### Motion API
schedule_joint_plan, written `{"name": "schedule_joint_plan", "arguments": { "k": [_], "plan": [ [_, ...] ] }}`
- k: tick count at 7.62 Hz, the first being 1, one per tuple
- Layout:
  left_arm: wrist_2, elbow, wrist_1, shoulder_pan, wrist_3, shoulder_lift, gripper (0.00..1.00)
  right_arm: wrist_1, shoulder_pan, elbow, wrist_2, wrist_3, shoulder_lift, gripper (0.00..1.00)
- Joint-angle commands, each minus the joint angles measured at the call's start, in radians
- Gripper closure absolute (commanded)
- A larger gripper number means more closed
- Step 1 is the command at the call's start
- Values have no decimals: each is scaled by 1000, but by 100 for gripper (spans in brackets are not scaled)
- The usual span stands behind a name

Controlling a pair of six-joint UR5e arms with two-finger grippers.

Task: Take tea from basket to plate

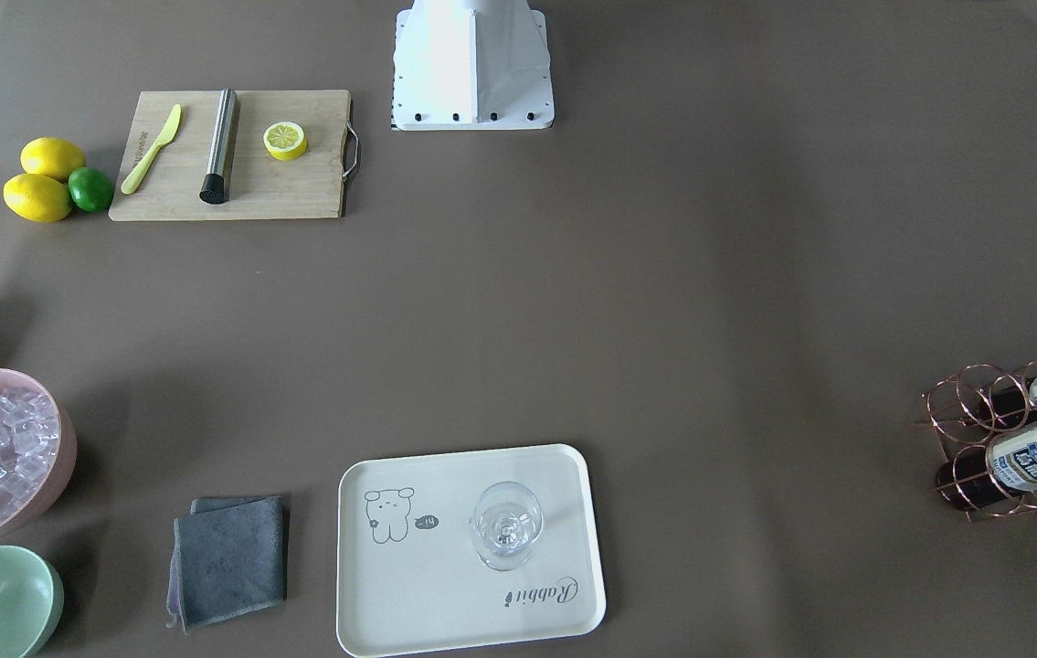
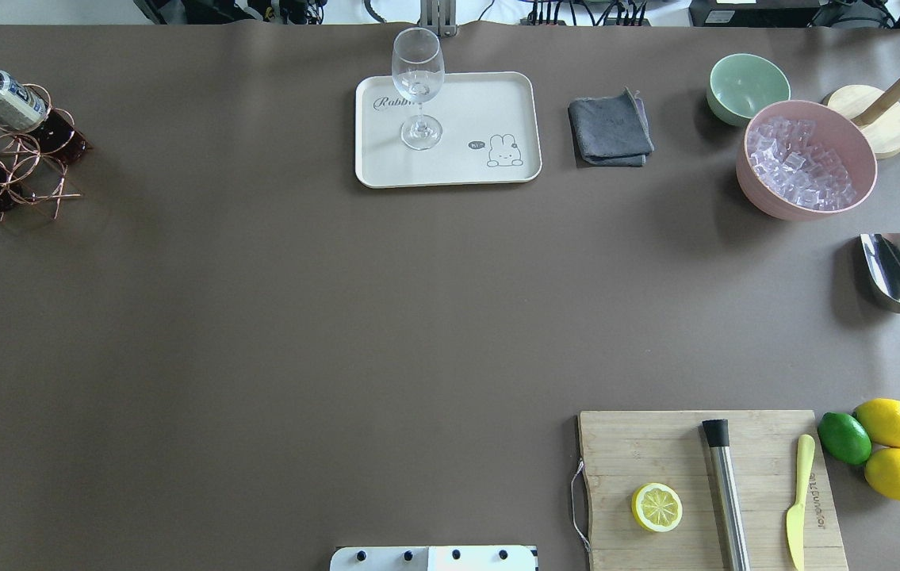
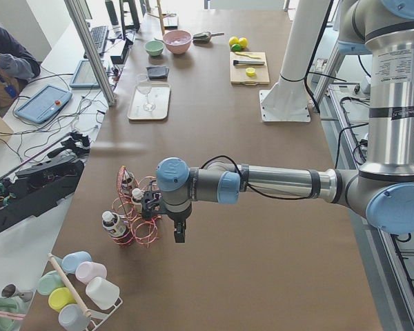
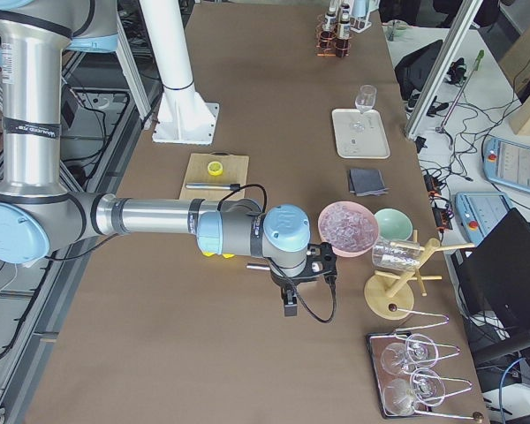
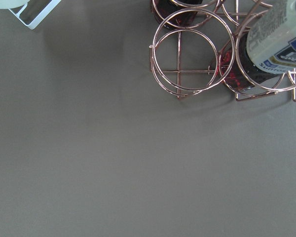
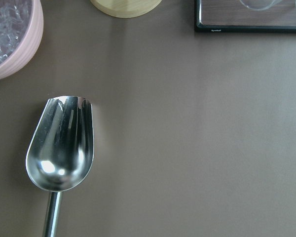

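Far left, overhead view: rose-gold wire basket (image 2: 12, 159) of round ring cells. It holds small plastic bottles of dark brown liquid with white caps. The tea (image 2: 1, 93) sits in one cell, well apart from the plate.

Left gripper (image 3: 178, 231): hangs just beside the basket; whether its jaws are apart cannot be told.

Centre: cream rectangular plate (image 2: 497, 103) with rabbit drawing, bearing a clear wine glass (image 2: 418, 87).

Right: grey folded cloth (image 2: 610, 131), mint-green round bowl (image 2: 747, 86), pink bowl (image 2: 759, 190) of ice cubes, steel scoop (image 2: 898, 274).

Right gripper (image 4: 289, 303): near the pink bowl; jaw state likewise cannot be told.
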Motion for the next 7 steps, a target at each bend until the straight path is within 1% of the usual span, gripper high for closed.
{"name": "schedule_joint_plan", "arguments": {
  "k": [1,7],
  "plan": [
    [1,-5,2,-1,1,2,2,0,0,2,0,-2,0,0],
    [5,-2,2,1,-2,-6,2,0,0,-1,0,-1,2,0]
  ]
}}
